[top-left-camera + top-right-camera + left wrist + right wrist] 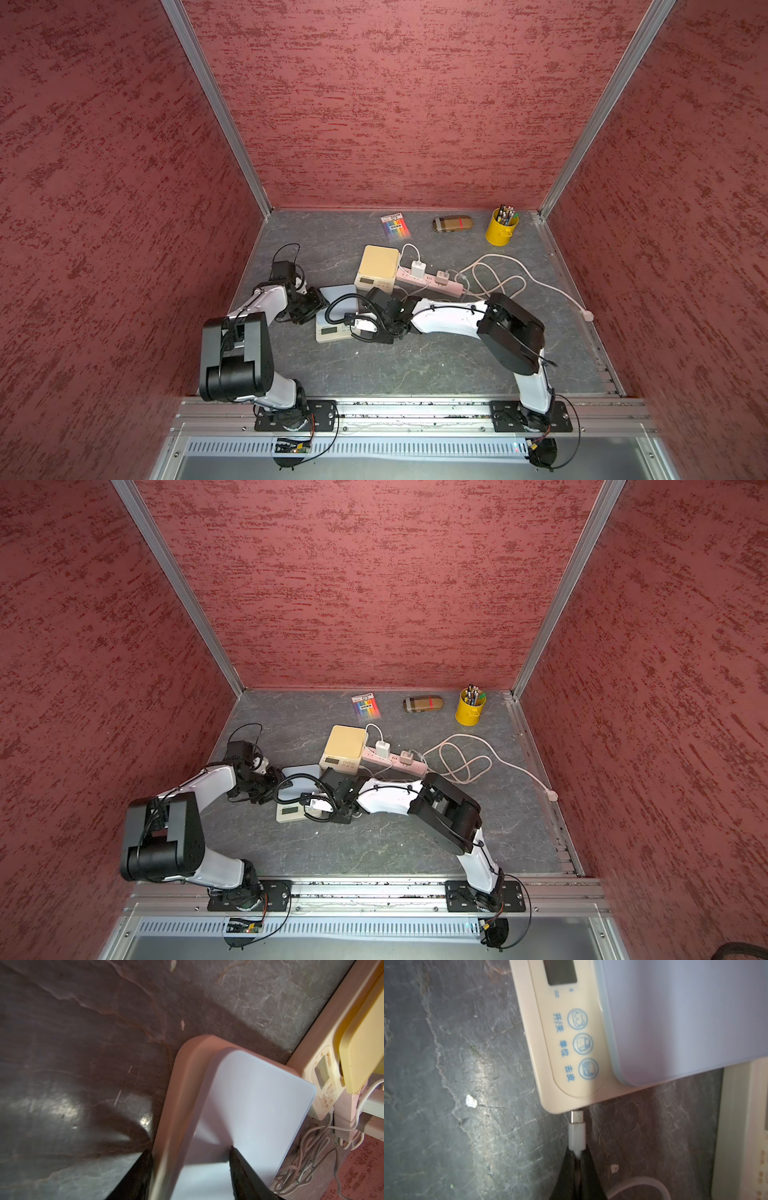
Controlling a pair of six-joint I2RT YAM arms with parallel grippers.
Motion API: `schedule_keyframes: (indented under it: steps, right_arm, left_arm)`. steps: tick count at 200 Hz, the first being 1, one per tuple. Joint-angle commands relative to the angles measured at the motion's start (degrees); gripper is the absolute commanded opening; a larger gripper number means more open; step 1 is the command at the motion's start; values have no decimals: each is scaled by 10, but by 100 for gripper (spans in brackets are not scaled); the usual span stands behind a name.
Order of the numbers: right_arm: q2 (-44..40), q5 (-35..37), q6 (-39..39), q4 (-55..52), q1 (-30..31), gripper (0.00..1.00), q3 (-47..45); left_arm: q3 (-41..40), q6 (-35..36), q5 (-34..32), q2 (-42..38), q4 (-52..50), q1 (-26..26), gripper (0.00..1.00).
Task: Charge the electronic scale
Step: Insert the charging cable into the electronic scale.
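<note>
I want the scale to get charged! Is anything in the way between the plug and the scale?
Nothing visible is. The right gripper holds the white plug, and its metal tip meets the blue-topped scale at its side. It is not fully plugged in yet.

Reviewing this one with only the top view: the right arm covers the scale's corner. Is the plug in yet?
Observer: Not fully. In the right wrist view the plug meets the edge of the scale, and its metal tip is exposed.
Operator: What holds it?
Observer: The right gripper, shut on the plug's rear end.
Operator: And the left arm?
Observer: The left wrist view shows the left gripper part open over the scale's side, with one finger on the platform and one against the base.
</note>
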Motion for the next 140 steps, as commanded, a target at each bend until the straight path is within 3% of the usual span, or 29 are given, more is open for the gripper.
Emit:
schedule_keyframes:
  steps: [1,88,140]
  right_arm:
    - [9,-31,-2,19,3,0,7]
    - [12,-54,6,51,4,0,4]
    - [23,-10,6,23,11,0,11]
  left_arm:
    - [-9,1,1,22,0,-1,59]
    - [-22,-22,1,25,-4,5,57]
    - [-37,-35,-6,16,-6,6,56]
